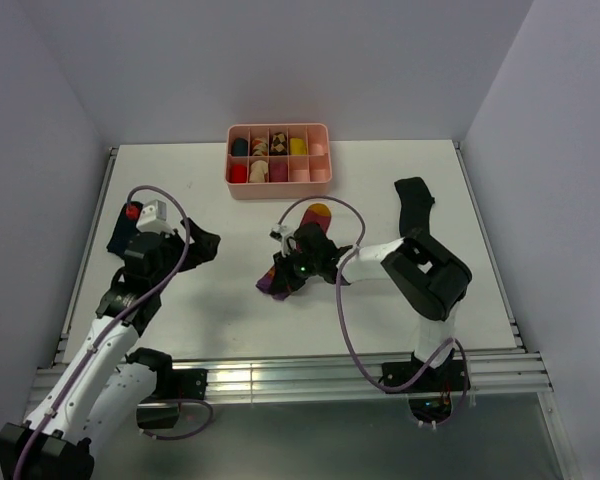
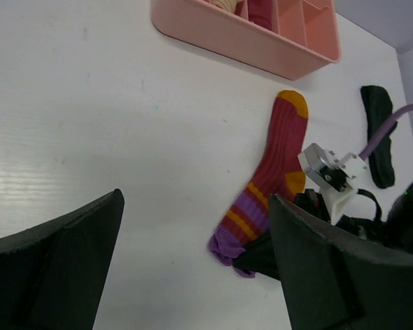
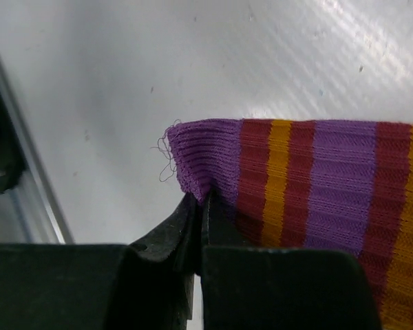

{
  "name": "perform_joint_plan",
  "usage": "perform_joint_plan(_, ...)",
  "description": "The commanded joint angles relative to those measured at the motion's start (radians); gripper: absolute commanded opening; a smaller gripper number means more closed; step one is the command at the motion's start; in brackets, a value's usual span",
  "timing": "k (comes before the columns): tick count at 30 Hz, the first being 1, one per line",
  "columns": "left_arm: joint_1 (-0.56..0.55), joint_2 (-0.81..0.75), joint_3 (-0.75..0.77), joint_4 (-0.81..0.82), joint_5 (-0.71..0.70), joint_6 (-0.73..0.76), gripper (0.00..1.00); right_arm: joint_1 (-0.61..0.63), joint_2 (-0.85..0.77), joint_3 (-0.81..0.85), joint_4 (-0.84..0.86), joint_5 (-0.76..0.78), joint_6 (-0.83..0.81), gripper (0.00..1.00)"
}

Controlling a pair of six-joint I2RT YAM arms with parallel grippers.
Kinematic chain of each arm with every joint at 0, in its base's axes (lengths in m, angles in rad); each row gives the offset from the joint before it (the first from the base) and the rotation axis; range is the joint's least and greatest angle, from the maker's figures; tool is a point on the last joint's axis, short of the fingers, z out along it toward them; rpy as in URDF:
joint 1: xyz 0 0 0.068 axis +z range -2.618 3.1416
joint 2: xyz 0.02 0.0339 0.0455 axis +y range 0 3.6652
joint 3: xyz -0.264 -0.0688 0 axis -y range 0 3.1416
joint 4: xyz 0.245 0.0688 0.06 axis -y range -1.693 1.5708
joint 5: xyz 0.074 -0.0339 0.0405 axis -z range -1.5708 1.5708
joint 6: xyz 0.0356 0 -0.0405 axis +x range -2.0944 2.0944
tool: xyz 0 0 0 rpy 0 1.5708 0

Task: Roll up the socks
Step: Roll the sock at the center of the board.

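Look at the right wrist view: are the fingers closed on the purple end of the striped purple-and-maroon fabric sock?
Yes, the black fingers pinch the purple edge of the striped purple-and-maroon fabric sock.

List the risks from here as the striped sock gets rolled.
1. The right gripper is shut on only a small bite at the edge of the striped sock, at its purple cuff. A pinch that thin may slip out once rolling starts.
2. The left gripper is open and off the sock, so nothing pins the toe end. The sock may slide across the table instead of rolling up.
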Motion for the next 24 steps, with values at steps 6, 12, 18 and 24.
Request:
perform_joint_plan(6, -0.152, 0.080, -0.146, 0.217, -0.015, -0.259, 0.81, -0.114, 0.134, -0.082, 0.256, -0.372, 0.274, 0.00)
perform_joint_plan(12, -0.270, 0.134, -0.249, 0.289, -0.099, -0.322, 0.68, -0.150, 0.183, -0.085, 0.273, -0.380, 0.312, 0.00)
perform_joint_plan(18, -0.365, 0.223, -0.307, 0.328, -0.162, -0.385, 0.52, -0.167, 0.194, -0.088, 0.276, -0.372, 0.334, 0.00)
perform_joint_plan(24, -0.445, 0.388, -0.272, 0.355, -0.216, -0.411, 0.47, -0.168, 0.189, -0.088, 0.289, -0.368, 0.350, 0.00)
